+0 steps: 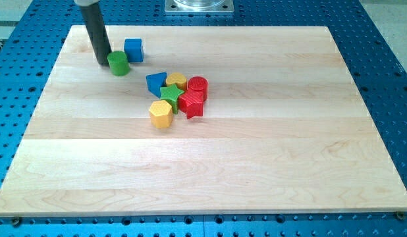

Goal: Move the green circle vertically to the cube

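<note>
Camera view: my tip (pixel 103 62) touches the green circle's (pixel 118 64) left side, blue cube (pixel 134 50) just beyond; no gripper, no writing.

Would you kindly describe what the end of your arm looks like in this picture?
Only a straight, smooth rod shows: dark grey to black, round in section, with a faint sheen along its side. It carries no cables, markings or gripper. My tip ends blunt. The rest of the arm is out of view.

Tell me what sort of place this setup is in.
Most likely a robotics lab bench. A wooden board lies on a blue perforated metal table, and my tip rests just left of the green circle, close to the blue cube.
</note>
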